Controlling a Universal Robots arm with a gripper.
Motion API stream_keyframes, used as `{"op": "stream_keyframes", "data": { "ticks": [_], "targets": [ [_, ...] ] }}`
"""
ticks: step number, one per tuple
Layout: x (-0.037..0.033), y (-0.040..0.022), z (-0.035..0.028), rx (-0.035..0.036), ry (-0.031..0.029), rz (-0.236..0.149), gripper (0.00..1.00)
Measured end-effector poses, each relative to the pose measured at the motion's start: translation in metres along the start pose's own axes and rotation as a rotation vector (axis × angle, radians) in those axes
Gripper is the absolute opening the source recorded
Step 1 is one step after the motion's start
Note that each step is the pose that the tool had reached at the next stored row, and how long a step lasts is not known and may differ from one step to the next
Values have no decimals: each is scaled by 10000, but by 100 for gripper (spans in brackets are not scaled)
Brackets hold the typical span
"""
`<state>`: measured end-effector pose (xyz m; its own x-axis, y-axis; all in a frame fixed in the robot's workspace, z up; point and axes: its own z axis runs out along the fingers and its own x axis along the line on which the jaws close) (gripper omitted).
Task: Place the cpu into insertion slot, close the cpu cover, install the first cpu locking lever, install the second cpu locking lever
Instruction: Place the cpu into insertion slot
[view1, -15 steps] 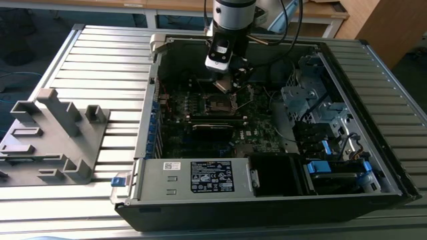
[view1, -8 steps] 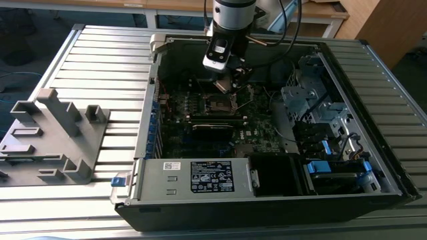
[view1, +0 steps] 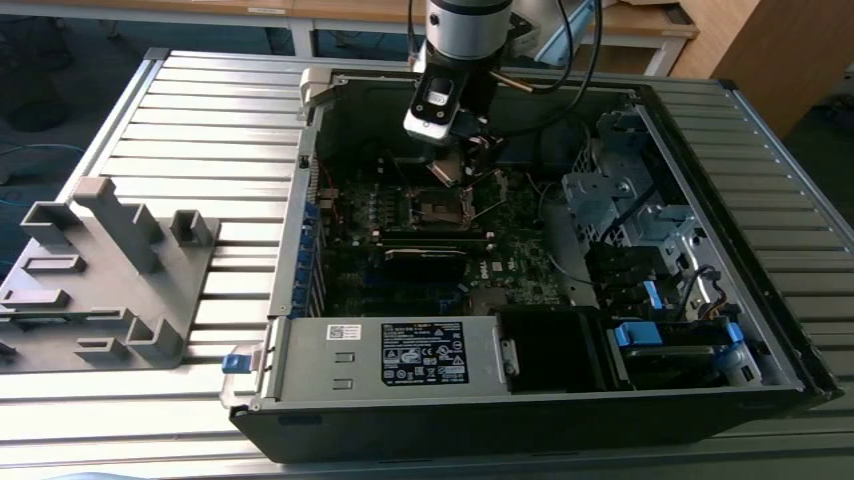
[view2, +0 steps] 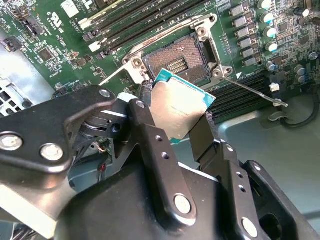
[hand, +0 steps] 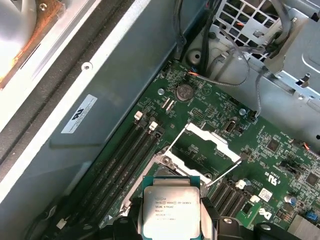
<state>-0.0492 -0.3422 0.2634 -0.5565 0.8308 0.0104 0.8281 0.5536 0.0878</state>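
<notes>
Second wrist view has the gripper (view2: 175, 117) clamped on the cpu (view2: 182, 102), a black finger pressed to each of two opposite edges and the silver top facing the camera. The chip hangs tilted just above the insertion slot (view2: 177, 62), whose bare contact field lies open beneath it; whether its lowest corner touches the socket frame cannot be told. In the first wrist view the cpu cover (hand: 210, 142) stands swung up beyond the slot, and a thin locking lever (hand: 222, 175) juts out unlatched beside it. The exterior view places the arm low inside the open computer case (view1: 747, 330), over the upper middle of the motherboard (view1: 521, 270).

The step in hand looks to be the first one, placing the chip; cover and levers are not yet closed. Seating it likely calls for levelling the chip, squaring its edges with the socket walls, and a gentle descent, since a skewed entry could harm the fine contacts.
</notes>
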Motion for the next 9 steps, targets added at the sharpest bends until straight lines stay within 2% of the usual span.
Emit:
{"op": "stream_keyframes", "data": {
  "ticks": [2,9],
  "targets": [
    [0,0,2,-2,-13,147,54],
    [0,-1,14,-14,-124,1407,54]
  ]
}}
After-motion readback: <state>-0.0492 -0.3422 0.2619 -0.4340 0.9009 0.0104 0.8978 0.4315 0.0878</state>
